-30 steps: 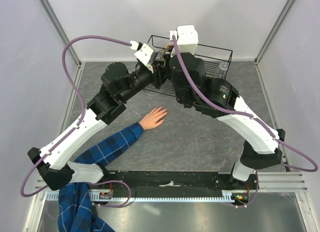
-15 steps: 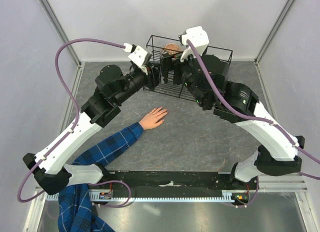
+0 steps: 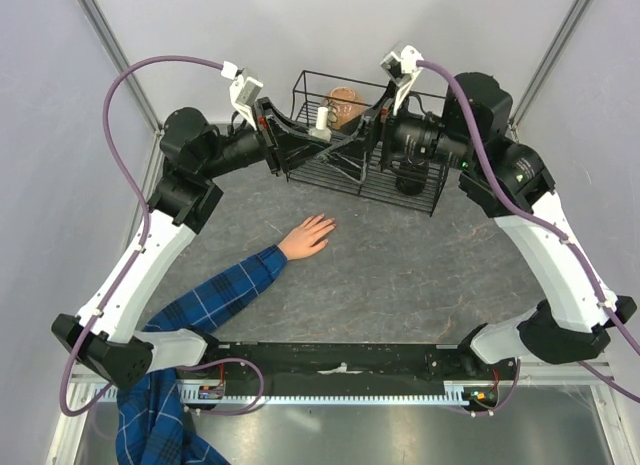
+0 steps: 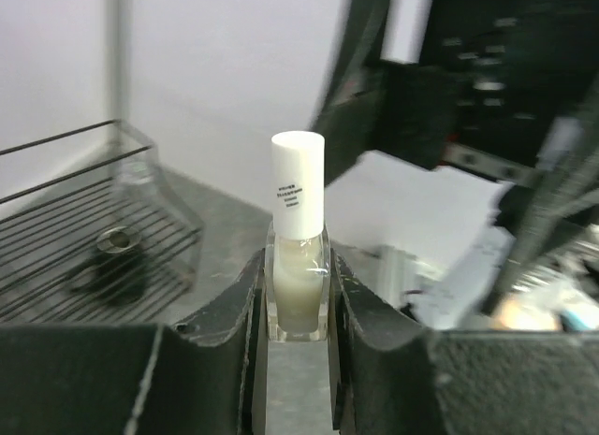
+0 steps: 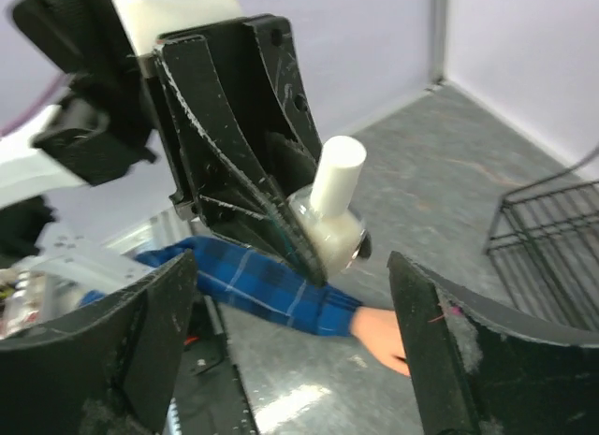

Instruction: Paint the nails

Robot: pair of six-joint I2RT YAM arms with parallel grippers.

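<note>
Your left claw (image 4: pixel 298 313) clamps the bottle (image 4: pixel 299 290) by its glass (cap (image 4: pixel 298 196) left free), so the right claw (image 5: pixel 292 262), spread wide facing it, can likely twist that off; the hand (image 3: pixel 308 235) lies flat below.

Both arms reach to the far side of the grey worktop (image 3: pixel 400 265), where a black wire basket (image 3: pixel 440 110) stands against the back wall with a brown object (image 3: pixel 345 103) inside it. The left claw (image 3: pixel 316 133) grips a small bottle (image 3: pixel 322 119) with a white cap, held above the basket's left end. The right claw (image 3: pixel 373 143) faces the bottle from the other side, close but apart. Nearer the bases, a pale hand (image 3: pixel 306 236) in a blue plaid sleeve (image 3: pixel 225 290) lies flat, fingers pointing toward the basket; its nails (image 3: pixel 330 222) are too small to make out.
</note>
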